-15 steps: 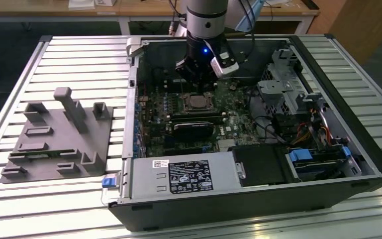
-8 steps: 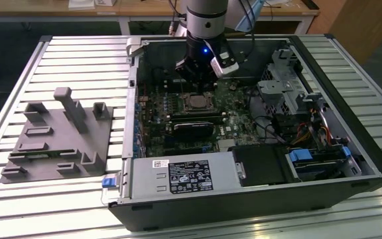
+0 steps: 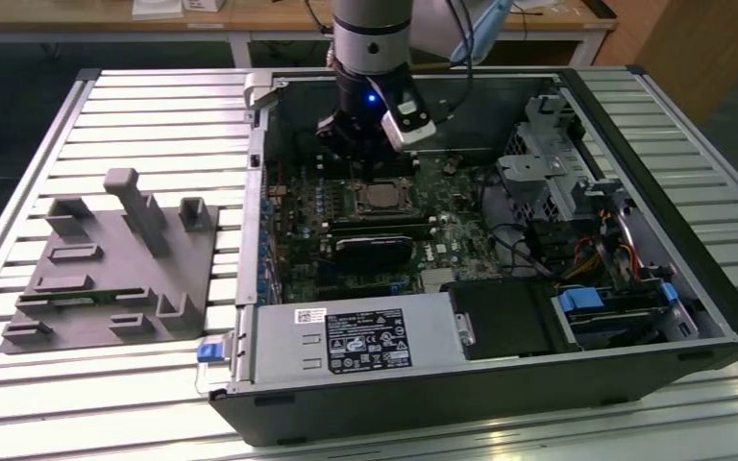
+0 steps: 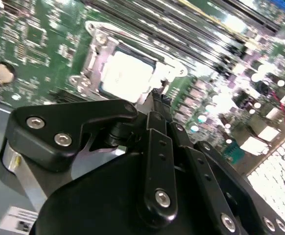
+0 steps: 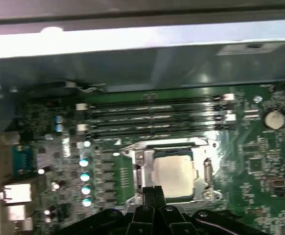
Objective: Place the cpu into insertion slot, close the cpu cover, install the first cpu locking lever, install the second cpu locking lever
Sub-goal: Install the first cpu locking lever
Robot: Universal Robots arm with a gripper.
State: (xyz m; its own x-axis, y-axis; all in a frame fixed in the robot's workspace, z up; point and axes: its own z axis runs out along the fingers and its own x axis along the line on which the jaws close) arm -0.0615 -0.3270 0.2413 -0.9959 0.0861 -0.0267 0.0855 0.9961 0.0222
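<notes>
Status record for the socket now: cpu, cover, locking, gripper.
cpu: seated, pale face showing through the cover's window
cover: down, framing the cpu
locking: cannot tell whether latched
gripper: fingers together at the cover's edge, nothing seen held; contact unclear
board: inside the open case
</notes>
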